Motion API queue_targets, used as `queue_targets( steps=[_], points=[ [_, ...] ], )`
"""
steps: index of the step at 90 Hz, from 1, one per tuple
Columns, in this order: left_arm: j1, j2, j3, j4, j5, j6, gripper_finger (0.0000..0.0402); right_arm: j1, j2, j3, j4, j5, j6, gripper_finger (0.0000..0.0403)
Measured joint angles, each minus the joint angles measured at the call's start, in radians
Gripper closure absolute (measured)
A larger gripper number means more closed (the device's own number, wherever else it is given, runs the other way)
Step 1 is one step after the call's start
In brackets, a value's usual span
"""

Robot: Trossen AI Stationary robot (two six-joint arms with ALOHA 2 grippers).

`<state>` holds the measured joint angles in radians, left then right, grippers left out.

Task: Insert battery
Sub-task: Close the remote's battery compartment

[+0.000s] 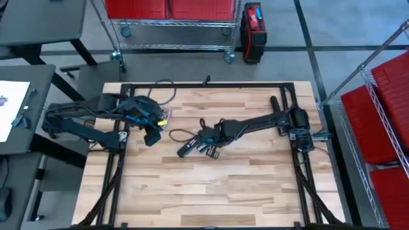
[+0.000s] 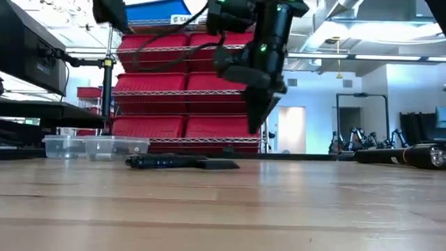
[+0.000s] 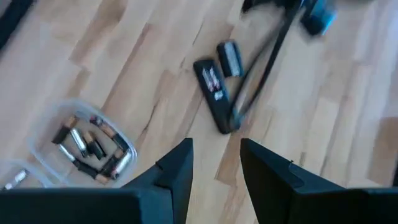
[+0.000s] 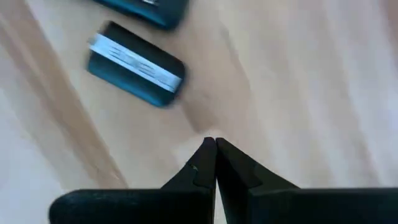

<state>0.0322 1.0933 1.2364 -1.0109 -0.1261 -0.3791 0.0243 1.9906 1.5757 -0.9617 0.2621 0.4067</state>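
A black remote [image 3: 213, 94] lies flat on the wooden table, with its separate dark cover [image 3: 229, 57] lying just beside it. Several batteries lie in a clear tub [image 3: 93, 146] near the table's left side. My left gripper [image 3: 216, 158] hovers open above the table between the tub and the remote, holding nothing. My right gripper [image 4: 215, 149] is shut and empty, hanging point-down [image 2: 254, 125] above the wood close to the cover [image 4: 137, 65], on the remote's right.
A second clear tub [image 2: 63, 146] stands beside the battery tub at the far left. A cable [image 3: 261, 68] of my right arm loops in the air above the table by the remote. Bare wood spreads over the whole near half of the table [image 1: 211, 198].
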Motion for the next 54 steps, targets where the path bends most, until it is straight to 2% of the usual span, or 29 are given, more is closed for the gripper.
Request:
queue_targets(
  steps=[9,18,22,30,38,49,54],
  points=[
    [0.0,-0.032,-0.112,0.114,0.001,-0.06,0.0287,-0.062,-0.091,-0.078,-0.015,-0.001,-0.057,0.0403],
    [0.0,-0.084,-0.228,0.244,0.002,-0.154,0.0287,-0.146,-0.225,-0.247,0.042,-0.031,-0.079,0.0402],
    [-0.002,-0.101,-0.278,0.305,0.002,-0.18,0.0287,-0.19,-0.286,-0.338,0.115,-0.108,-0.065,0.0399],
    [-0.018,-0.108,-0.356,0.454,0.001,-0.193,0.0287,-0.282,-0.392,-0.524,0.353,-0.4,-0.007,0.038],
    [-0.029,-0.072,-0.418,0.625,0.003,-0.106,0.0287,-0.346,-0.432,-0.687,0.654,-0.629,0.099,0.035],
    [-0.049,0.05,-0.473,0.822,0.0,0.084,0.0287,-0.37,-0.401,-0.805,0.996,-0.731,0.253,0.0311],
    [-0.062,0.123,-0.476,0.888,0.0,0.137,0.0287,-0.36,-0.374,-0.813,1.064,-0.743,0.273,0.0297]
  ],
)
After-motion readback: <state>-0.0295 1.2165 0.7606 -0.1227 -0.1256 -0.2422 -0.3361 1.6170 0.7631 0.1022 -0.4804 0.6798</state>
